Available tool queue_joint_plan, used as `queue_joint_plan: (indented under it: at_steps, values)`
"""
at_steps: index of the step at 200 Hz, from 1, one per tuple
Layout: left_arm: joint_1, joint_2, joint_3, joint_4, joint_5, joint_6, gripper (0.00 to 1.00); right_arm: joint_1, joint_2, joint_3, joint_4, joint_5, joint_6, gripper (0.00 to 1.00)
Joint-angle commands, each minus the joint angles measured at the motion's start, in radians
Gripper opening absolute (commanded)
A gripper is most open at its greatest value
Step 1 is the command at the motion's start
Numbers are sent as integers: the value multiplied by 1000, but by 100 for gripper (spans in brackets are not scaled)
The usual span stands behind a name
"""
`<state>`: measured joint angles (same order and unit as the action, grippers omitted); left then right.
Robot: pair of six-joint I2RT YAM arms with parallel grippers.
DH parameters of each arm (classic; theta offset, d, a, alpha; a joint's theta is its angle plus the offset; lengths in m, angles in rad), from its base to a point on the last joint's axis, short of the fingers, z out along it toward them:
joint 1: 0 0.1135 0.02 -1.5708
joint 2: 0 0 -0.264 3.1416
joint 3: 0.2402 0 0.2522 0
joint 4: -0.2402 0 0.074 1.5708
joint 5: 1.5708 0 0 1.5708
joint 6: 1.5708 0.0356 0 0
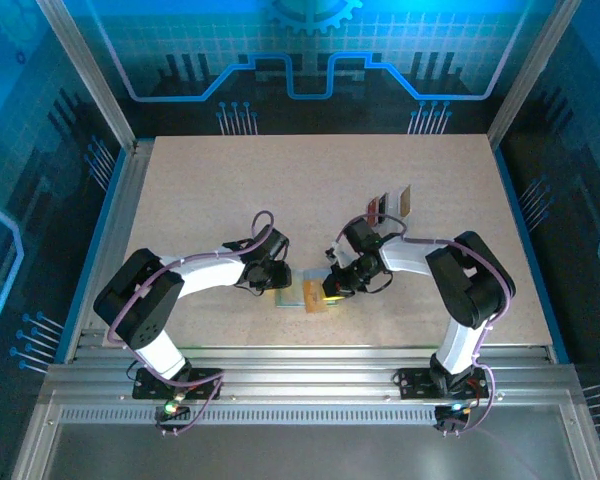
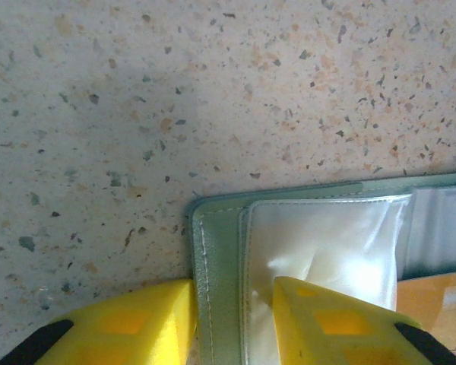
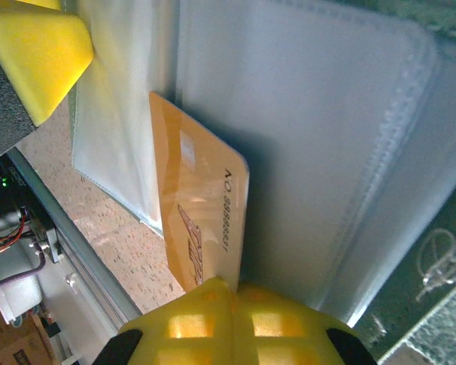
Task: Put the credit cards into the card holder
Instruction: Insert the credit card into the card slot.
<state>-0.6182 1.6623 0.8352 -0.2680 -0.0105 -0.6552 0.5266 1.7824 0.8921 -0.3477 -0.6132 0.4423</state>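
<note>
Gold credit card (image 3: pixel 197 217): one, pinched by right pincer (image 3: pixel 232 296) | card holder (image 2: pixel 216 236): one, edge between left pincer's open fingers

We see grey-green card holder (image 2: pixel 216 258) open on tabletop (image 2: pixel 137 91); orange card (image 3: pixel 201 220) tilted w/ edge at its clear pocket (image 3: pixel 327 152).

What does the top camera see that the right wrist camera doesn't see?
The top camera adds both whole arms, the left arm and the right arm, the wide speckled table, and spare cards farther back. The right wrist camera adds close-up details: numbers printed on the orange card, the shiny clear pockets, and how the right hand pinches that card's edge. Both show the orange card at the open card holder.
</note>
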Motion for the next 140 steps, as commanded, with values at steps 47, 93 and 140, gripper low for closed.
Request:
queue_joint_plan:
  at_steps: [47,93,140]
  values:
    - [-15,96,-68,12,44,-14,33,-8,41,57,-57,3,-19,0]
    - [-15,97,-75,16,44,-15,33,-7,79,92,-48,-11,-18,0]
    - [-15,93,-81,18,44,-14,33,-5,94,111,-25,15,6,0]
